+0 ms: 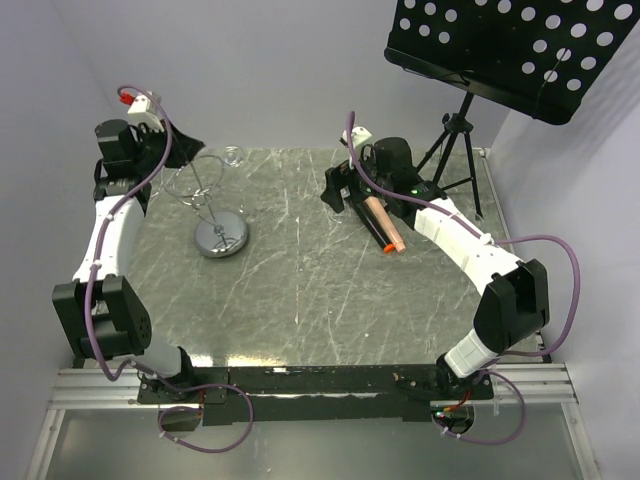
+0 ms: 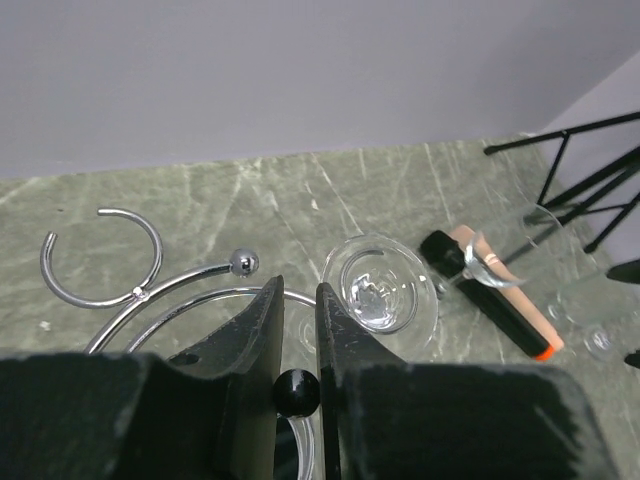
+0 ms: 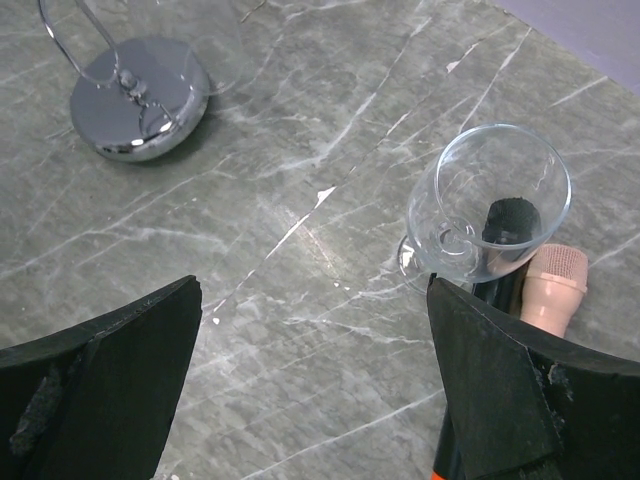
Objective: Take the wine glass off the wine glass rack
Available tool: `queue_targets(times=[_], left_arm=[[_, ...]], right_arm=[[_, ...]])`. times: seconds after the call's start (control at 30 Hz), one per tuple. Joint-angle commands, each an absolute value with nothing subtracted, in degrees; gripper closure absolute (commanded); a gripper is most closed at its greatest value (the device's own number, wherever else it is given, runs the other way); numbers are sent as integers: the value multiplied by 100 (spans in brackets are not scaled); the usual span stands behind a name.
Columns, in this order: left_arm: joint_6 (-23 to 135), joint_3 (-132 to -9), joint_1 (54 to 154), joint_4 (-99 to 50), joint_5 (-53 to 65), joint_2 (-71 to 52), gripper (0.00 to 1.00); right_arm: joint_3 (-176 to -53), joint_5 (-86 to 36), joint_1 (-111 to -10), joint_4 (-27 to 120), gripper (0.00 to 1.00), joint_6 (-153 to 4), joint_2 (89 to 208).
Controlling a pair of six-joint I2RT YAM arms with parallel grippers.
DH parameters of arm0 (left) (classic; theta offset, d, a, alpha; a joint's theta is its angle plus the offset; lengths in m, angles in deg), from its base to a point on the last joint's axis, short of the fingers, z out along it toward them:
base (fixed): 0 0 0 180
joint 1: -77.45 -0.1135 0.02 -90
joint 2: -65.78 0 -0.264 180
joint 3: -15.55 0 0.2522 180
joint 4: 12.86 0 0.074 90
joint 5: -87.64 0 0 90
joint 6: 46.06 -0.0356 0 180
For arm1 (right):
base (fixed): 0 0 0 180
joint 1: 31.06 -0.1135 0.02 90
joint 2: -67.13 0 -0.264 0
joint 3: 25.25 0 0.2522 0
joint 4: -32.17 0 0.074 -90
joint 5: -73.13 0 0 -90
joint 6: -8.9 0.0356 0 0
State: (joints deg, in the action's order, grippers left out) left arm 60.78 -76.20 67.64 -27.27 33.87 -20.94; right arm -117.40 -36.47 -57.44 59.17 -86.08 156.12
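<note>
Two hands: right hand (image 3: 310, 298) wide apart; left hand (image 2: 298, 292) at rack (image 1: 222, 238), state unclear.

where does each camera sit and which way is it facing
Top external: above and behind the bases, looking down on the table; left arm and right arm show.
Left wrist: above the wine glass rack, facing the back wall; the left gripper shows, pinching the top of the rack's pole.
Right wrist: looks down at a second glass on the table, between the fingers of the open right gripper.
Shared: both wrist views show the black-and-peach tube; top and right wrist show the rack's base.
</note>
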Motion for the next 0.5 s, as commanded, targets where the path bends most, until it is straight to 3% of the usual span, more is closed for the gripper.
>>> queue_targets(times=[0.0,0.37,0.4,0.47], left_arm=[[6406,-7582,7015,-1809,3719,-1289,99],[6257,-6861,7560,-2169,3816,-708,98],[6248,-6817,7586,-2196,3790,-682,92],[6257,-6791,7595,-2266,3711,-673,70]], right_arm=[[-11724,-3779,-5717,5657,0,-8532,15669],[-11653,-4296,-5726,5613,0,-8699,15625],[-11662,-4419,-5726,5596,0,-8760,15634],[-11627,-4779,-5717,5543,0,-9058,15599]])
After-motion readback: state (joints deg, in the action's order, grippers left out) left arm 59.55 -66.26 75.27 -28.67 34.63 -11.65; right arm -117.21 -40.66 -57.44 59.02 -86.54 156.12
